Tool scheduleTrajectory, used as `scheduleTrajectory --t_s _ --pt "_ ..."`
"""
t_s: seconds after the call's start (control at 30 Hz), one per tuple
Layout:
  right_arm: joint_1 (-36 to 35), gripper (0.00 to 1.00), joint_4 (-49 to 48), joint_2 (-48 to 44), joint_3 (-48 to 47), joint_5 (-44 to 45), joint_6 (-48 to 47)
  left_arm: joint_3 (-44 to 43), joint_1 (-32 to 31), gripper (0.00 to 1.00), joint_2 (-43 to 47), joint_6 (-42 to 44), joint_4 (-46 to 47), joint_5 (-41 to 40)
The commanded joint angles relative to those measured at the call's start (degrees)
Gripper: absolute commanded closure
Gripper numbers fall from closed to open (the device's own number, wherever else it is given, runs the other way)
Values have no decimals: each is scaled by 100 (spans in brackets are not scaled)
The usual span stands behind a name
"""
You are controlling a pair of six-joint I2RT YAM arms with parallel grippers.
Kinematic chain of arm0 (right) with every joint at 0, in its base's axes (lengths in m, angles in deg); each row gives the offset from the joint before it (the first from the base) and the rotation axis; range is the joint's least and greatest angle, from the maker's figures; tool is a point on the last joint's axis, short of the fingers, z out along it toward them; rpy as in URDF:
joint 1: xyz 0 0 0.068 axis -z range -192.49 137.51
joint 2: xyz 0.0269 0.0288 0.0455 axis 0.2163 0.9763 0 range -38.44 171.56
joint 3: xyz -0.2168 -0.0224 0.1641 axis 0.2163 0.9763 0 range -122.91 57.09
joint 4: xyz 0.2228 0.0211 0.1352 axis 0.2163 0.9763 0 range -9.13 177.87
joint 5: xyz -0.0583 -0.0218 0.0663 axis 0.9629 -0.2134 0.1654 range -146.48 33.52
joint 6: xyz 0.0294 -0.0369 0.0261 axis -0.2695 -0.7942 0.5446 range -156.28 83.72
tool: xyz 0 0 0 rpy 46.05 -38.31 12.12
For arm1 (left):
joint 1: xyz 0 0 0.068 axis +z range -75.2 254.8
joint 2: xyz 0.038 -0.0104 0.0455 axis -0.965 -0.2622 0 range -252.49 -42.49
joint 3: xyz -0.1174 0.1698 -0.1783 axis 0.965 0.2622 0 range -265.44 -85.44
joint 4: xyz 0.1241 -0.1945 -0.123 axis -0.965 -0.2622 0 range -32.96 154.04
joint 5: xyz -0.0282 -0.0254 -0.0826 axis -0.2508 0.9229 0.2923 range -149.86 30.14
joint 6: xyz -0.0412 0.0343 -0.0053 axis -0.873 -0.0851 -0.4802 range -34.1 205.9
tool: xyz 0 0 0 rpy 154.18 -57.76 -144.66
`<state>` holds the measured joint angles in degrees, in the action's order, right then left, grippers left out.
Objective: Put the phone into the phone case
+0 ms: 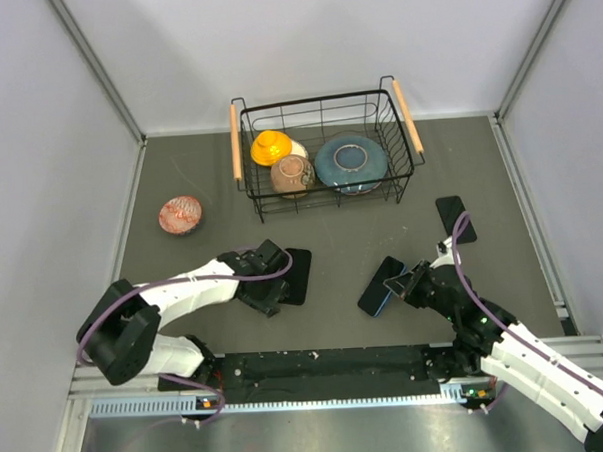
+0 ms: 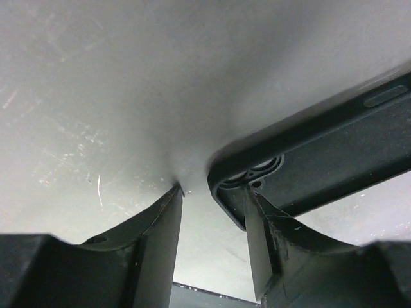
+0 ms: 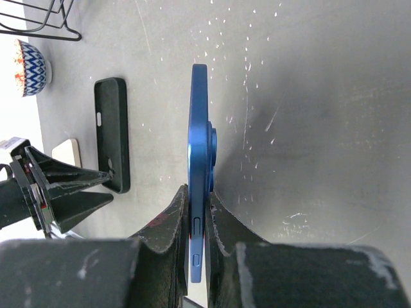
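Observation:
The black phone case (image 1: 298, 274) lies flat on the grey table, left of centre. My left gripper (image 1: 267, 283) is down at its near-left end. In the left wrist view the case's (image 2: 321, 154) camera-cutout corner sits between my fingers; the right finger (image 2: 263, 237) rests over the case's rim, the left finger stands apart from it, and the gripper (image 2: 213, 192) is open. The blue phone (image 1: 380, 286) is held tilted, dark face up, just above the table, with my right gripper (image 1: 404, 282) shut on it. The right wrist view shows the phone (image 3: 198, 128) edge-on between the fingers and the case (image 3: 112, 135) off to the left.
A wire basket (image 1: 316, 98) with wooden handles stands at the back, holding an orange bowl, a brown cup and a blue plate. A red patterned bowl (image 1: 181, 214) sits at the left. A second flat black slab (image 1: 455, 217) lies at the right. Grey walls enclose the table.

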<state>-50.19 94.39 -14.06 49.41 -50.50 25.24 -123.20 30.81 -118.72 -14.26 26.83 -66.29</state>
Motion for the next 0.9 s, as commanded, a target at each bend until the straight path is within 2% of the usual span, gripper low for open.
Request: scheduleTrajectory --t_s 0.0,0.03,0.13,0.27,0.3,0.33,0.37,0.4,0.57,0.7,0.87 --pt "34 100 37 -65 -374 149 -245 -240 -22 53 -313 -540 -163 -59" --pt "34 100 37 -74 -374 167 -245 -302 -22 54 -366 -540 -268 -59" --pt "25 100 81 -135 -392 193 -237 -390 -22 65 -481 -452 -400 -103" --pt "34 100 125 -223 -401 237 -254 -390 -22 72 -577 -364 -550 -305" --pt "25 100 125 -232 -409 237 -272 -399 -22 85 -586 -312 -550 -314" --pt "34 100 142 -232 -444 263 -289 -443 -22 93 -604 -94 -550 -340" --pt "25 100 160 -232 -453 272 -307 -486 -22 100 -630 109 -516 -384" --pt "34 100 169 -232 -497 290 -385 -565 -22 100 -639 363 -515 -463" --pt "25 100 467 -241 -752 439 -719 -1251 -101 100 -648 3024 -393 -1016" --pt "34 100 775 -328 -1094 483 -1009 -1453 -119 100 -604 5553 214 -711" --pt "25 100 968 -609 -1209 536 -1387 -2402 -110 100 -1130 7280 -462 -219"
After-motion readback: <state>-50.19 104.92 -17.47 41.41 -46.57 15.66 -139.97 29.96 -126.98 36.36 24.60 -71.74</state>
